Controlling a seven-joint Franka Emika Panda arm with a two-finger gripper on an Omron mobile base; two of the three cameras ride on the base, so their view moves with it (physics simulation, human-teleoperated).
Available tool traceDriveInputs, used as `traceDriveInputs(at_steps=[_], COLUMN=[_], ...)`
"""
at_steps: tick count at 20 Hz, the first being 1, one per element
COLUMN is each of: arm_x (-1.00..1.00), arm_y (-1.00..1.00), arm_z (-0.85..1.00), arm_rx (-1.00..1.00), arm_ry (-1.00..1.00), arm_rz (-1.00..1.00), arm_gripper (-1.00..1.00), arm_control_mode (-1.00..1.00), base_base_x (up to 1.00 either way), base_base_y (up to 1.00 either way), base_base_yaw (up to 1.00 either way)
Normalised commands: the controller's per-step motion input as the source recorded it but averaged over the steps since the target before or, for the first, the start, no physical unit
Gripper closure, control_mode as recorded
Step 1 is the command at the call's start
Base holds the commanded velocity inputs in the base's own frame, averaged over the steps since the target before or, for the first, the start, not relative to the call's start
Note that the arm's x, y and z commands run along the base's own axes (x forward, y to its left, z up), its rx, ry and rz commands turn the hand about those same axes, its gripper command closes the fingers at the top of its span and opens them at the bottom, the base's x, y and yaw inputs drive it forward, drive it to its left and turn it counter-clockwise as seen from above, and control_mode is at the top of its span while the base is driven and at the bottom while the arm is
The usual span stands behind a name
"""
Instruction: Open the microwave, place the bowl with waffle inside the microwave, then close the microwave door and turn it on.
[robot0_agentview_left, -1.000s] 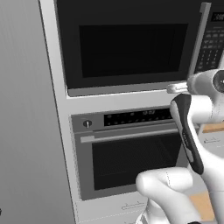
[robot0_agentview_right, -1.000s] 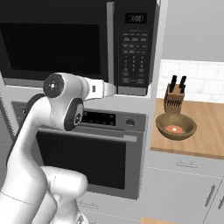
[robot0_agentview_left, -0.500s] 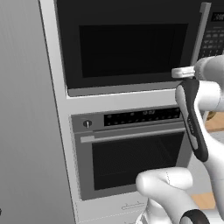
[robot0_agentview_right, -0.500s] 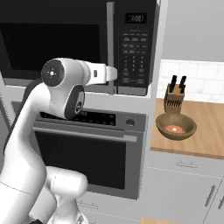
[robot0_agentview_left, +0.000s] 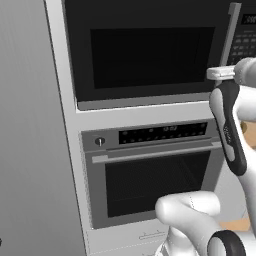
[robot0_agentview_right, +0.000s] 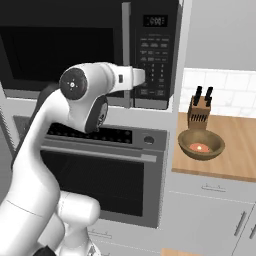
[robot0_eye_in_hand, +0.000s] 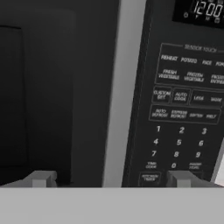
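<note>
The black microwave (robot0_agentview_right: 90, 50) sits above the oven (robot0_agentview_right: 100, 170), its microwave door (robot0_agentview_left: 150, 50) shut. The olive-brown bowl (robot0_agentview_right: 201, 145) with waffle rests on the wooden surface (robot0_agentview_right: 235, 150) right of the oven.

We read 12:00 on the microwave (robot0_eye_in_hand: 131, 87) display (robot0_eye_in_hand: 209, 9). Its keypad (robot0_eye_in_hand: 181, 127) shows REHEAT, AUTO COOK and digits 0–9. Other labels blur.

Two base views flanking the arm, both toward the microwave (robot0_agentview_left: 150, 50); hand view close on its keypad (robot0_eye_in_hand: 183, 113).

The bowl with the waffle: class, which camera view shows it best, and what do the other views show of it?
The right base view shows the bowl best: it sits whole on the wooden counter beside the knife block, reddish food visible inside. The left base view and hand view look at the microwave front instead.
</note>
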Motion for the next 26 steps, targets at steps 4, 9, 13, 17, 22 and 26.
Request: traceDriveInputs(at_steps=[4, 9, 13, 17, 22, 26], arm_x=[0.55, 0.82, 0.94, 0.80, 0.67, 0.56], arm_y=[-0.37, -0.25, -0.04, 0.00, 0.07, 0.59], arm_z=[0.00, 0.00, 0.00, 0.00, -0.12, -0.48], arm_rx=[0.05, 0.04, 0.01, 0.02, 0.05, 0.08], arm_ry=[0.00, 0.01, 0.02, 0.00, 0.00, -0.11], arm_rz=[0.02, 0.00, 0.00, 0.00, 0.00, 0.00], arm_gripper=[-1.00, -1.00, -1.00, -1.00, 1.00, 1.00], arm_control_mode=[-1.00, -1.00, -1.00, -1.00, -1.00, -1.00], base_base_x=[0.00, 0.00, 0.00, 0.00, 0.00, 0.00], base_base_y=[0.00, 0.00, 0.00, 0.00, 0.00, 0.00], base_base_yaw=[0.00, 0.00, 0.00, 0.00, 0.00, 0.00])
